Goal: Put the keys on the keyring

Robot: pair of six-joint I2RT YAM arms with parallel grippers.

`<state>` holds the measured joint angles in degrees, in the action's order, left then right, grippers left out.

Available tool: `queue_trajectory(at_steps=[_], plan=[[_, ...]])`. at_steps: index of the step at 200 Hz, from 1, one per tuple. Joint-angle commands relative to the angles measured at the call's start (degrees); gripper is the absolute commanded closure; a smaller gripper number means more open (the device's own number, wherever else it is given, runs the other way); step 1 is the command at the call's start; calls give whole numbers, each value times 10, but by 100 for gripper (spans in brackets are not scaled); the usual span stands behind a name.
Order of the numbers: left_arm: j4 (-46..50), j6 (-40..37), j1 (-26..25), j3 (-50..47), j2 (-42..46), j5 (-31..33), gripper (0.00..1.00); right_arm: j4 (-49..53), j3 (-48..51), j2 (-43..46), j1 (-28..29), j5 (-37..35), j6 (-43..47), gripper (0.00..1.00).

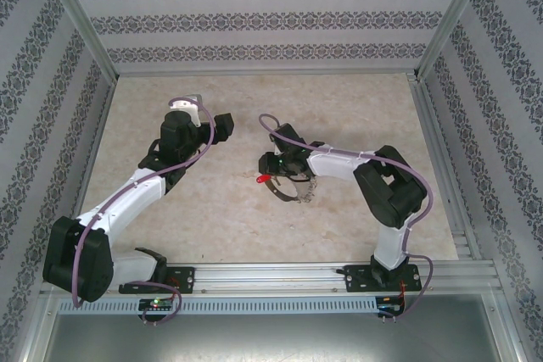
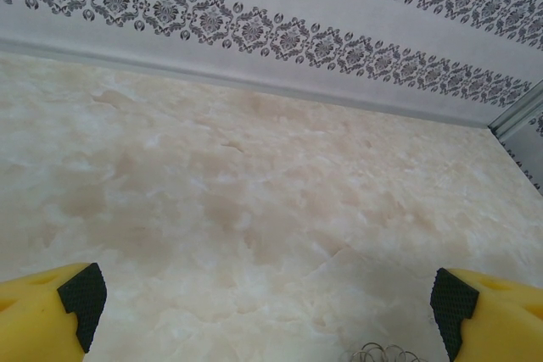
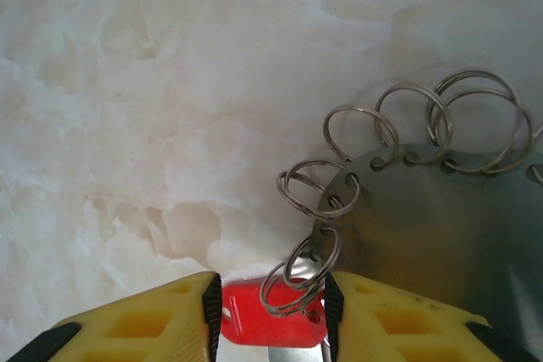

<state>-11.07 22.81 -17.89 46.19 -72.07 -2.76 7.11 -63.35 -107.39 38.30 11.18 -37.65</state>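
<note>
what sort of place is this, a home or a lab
Probably a lab test cell: wallpapered panels in an aluminium frame, a marble-look tabletop, and a left arm and right arm bolted to a rail.

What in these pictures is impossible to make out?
- Right wrist view: shank of the tiny red-headed key, cut off by the bottom edge.
- Top view: large silver metal keyring hoop, partly under the right gripper.
- Left wrist view: silvery wire loops, cut off below.

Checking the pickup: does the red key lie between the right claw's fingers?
Yes, the red key sits between the right claw's yellow fingers.
</note>
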Motion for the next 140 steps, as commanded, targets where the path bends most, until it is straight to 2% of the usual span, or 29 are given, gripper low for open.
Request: queue_trajectory(at_steps=[1, 59, 71, 88, 140], plan=[[-5, 4, 5, -2, 11, -7, 0, 10, -15, -14, 7, -4, -11, 61], [-18, 3, 5, -7, 5, -9, 0, 12, -34, -36, 9, -12, -16, 68], [-21, 3, 6, -8, 4, -9, 0, 12, -39, -37, 9, -15, -16, 74], [-23, 3, 5, -8, 3, -11, 0, 17, -50, -40, 8, -22, -10, 77], [-27, 4, 6, -7, 0, -17, 0, 34, -75, -49, 5, -35, 13, 99]])
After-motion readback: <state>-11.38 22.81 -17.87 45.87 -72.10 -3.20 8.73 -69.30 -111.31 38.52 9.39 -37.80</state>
